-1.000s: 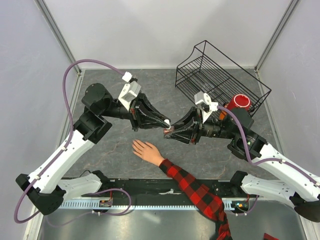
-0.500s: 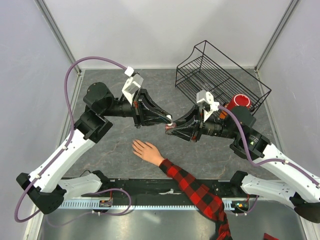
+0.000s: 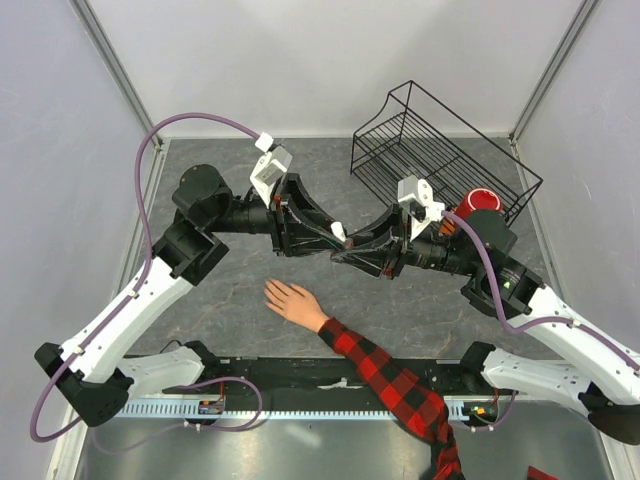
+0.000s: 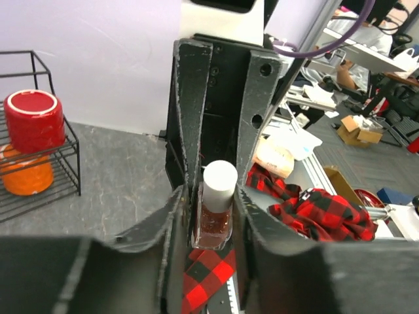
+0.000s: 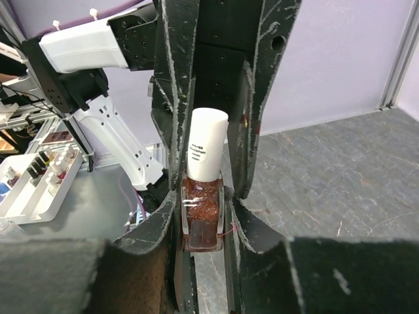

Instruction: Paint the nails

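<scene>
- The nails (image 3: 270,290) you are to paint sit at the tips of the pale, skin-coloured hand with spread fingers (image 3: 292,302). The hand lies flat on the grey marbled worktop (image 3: 400,300), near the front edge. The nails themselves are too small to make out.
- The arm behind that hand wears a red-and-black plaid sleeve (image 3: 385,375), which runs off toward the lower right.
- The tiny dark red glass bottle (image 5: 203,222) hangs in the air beyond the hand, well apart from it, where your two arms meet.
- Your right fingers (image 5: 154,229) are clamped narrow on the glass body.
- Your left fingers (image 4: 167,219) are opening about the white cap (image 5: 207,152) and do not press it.
- By my reading you are at the uncapping step, and no polish has reached a nail.
- The next move calls for the right side to hold the glass steady while the left twists the cap and draws it straight off, keeping the bottle upright.
- Further out stands a black wire rack (image 3: 440,140) with a glossy red cup (image 3: 478,203) at its near corner.
</scene>
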{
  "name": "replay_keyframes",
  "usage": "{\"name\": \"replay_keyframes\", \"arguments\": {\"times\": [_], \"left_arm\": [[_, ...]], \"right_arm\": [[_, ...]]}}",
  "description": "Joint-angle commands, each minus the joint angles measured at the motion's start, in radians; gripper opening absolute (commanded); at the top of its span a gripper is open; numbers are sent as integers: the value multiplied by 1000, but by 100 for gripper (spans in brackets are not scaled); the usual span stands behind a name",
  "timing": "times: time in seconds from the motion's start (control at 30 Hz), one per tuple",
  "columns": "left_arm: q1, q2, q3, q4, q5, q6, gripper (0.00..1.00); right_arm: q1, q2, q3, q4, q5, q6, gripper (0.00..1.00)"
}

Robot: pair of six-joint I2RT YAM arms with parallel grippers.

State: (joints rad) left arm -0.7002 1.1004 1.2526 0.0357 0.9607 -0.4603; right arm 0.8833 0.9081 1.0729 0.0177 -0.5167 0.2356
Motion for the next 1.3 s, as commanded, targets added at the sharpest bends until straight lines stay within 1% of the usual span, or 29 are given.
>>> {"name": "replay_keyframes", "arguments": {"times": [0.0, 0.07, 0.1, 0.17, 0.2, 0.3, 0.43, 0.5, 0.53, 0.57, 0.63, 0.67, 0.77, 0.8, 0.83, 0.9, 0.97, 1.03, 1.13, 1.17, 1.27], "left_arm": [[2, 7, -10, -85, 26, -23, 46], [4, 0, -5, -76, 30, -25, 52], [5, -4, -7, -74, 30, -29, 58], [8, -11, -7, -74, 29, -29, 63], [13, -22, -7, -76, 24, -26, 67], [22, -43, -7, -102, 16, -9, 74], [41, -105, 19, -226, -46, 51, 78], [42, -137, 31, -307, -144, 80, 80], [42, -170, 47, -333, -193, 86, 80], [42, -184, 59, -367, -317, 92, 80], [42, -209, 111, -463, -465, 91, 77], [42, -227, 123, -477, -575, 84, 75], [42, -261, 128, -456, -693, 39, 73], [41, -264, 122, -441, -717, 17, 73], [39, -261, 120, -430, -741, 8, 75], [33, -237, 129, -430, -812, -17, 72], [10, -206, 142, -431, -893, -43, 72], [-18, -182, 165, -431, -945, -38, 72], [-109, -125, 198, -430, -1103, -14, 71], [-163, -105, 211, -428, -1135, 11, 68], [-243, -51, 246, -405, -1212, 57, 60]], "right_arm": [[6, -14, 87, 163, 17, -38, 0], [6, -9, 88, 162, 14, -38, 0], [6, -8, 88, 162, 11, -38, 0], [6, -6, 84, 160, 14, -38, 0], [6, -6, 84, 157, 15, -39, 0], [6, -6, 82, 143, 24, -45, 0], [6, 3, 87, 114, 50, -55, 0], [6, 14, 90, 88, 63, -59, 0], [6, 17, 93, 82, 66, -62, 0], [6, 21, 91, 77, 81, -62, 0], [6, 26, 88, 70, 108, -59, 0], [6, 38, 90, 62, 141, -59, 0], [8, 66, 97, 33, 199, -59, 0], [8, 72, 101, 22, 245, -55, 0], [8, 77, 107, 18, 269, -52, 0], [11, 92, 117, 8, 343, -50, 0], [13, 109, 128, -10, 386, -53, 0], [16, 126, 145, -15, 434, -61, 0], [22, 136, 150, -15, 461, -67, 0], [23, 140, 150, -15, 465, -68, 0], [26, 146, 150, -15, 469, -74, 0]]}}
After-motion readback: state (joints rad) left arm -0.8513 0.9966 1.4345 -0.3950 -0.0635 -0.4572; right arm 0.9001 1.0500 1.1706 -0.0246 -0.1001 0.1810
